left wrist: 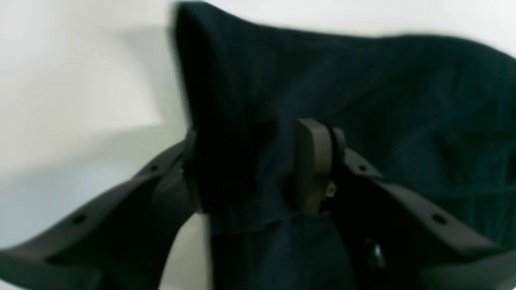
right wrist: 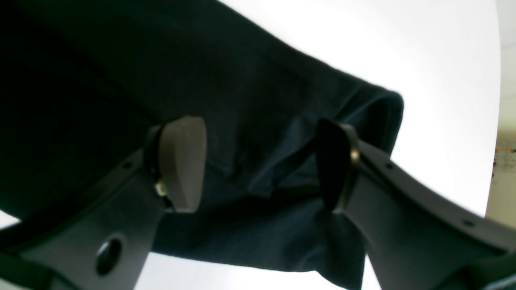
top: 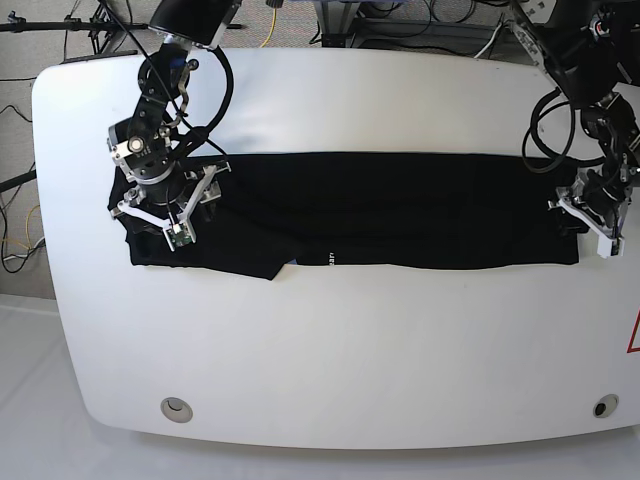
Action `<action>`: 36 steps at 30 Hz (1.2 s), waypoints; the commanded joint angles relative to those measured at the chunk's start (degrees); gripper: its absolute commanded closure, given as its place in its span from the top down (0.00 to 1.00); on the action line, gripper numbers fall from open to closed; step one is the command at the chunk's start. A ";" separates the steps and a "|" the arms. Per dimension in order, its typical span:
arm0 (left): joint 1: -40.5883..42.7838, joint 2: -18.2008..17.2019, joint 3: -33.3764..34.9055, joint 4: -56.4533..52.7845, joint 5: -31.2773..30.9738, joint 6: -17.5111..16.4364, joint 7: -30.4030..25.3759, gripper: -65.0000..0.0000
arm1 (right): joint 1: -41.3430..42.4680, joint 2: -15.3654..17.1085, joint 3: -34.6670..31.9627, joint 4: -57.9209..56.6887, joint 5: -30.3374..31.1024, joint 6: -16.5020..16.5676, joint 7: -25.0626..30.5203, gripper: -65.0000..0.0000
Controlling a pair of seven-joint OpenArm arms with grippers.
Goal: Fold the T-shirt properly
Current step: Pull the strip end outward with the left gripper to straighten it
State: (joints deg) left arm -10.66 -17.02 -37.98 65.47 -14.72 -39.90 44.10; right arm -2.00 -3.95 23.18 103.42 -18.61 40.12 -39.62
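Left fingers (left wrist: 258, 165) part open above T-shirt (top: 400, 215) fabric; right fingers (right wrist: 258, 165) spread, straddling cloth; base shows long band

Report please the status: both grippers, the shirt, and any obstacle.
Left gripper part open over the soft black fabric T-shirt. Right gripper open around its other end. Shirt lies as a long band on the white table. No obstacle seen.

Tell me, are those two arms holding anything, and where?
The left gripper is over one end of the black T-shirt, jaws apart, holding nothing. The right gripper straddles the opposite end, jaws apart, not gripping.
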 commanded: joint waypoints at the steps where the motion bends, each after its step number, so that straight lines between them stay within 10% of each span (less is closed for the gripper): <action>1: -0.81 -1.71 -0.26 1.03 -1.65 -0.10 -1.25 0.44 | 0.74 0.26 -0.11 1.28 0.69 -0.12 1.28 0.63; 26: -0.39 0.40 0.39 6.33 0.70 -0.10 -1.93 0.46 | 0.79 0.18 -0.39 0.79 0.30 -0.12 0.94 0.63; 36: -1.27 2.07 0.18 8.91 0.32 -0.10 -0.10 0.29 | 0.89 0.19 -0.52 0.86 0.49 -0.12 1.11 0.63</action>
State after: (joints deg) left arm -10.68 -13.98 -37.45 73.25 -13.37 -39.92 44.38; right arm -1.98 -3.97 22.76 103.33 -18.79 40.12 -39.64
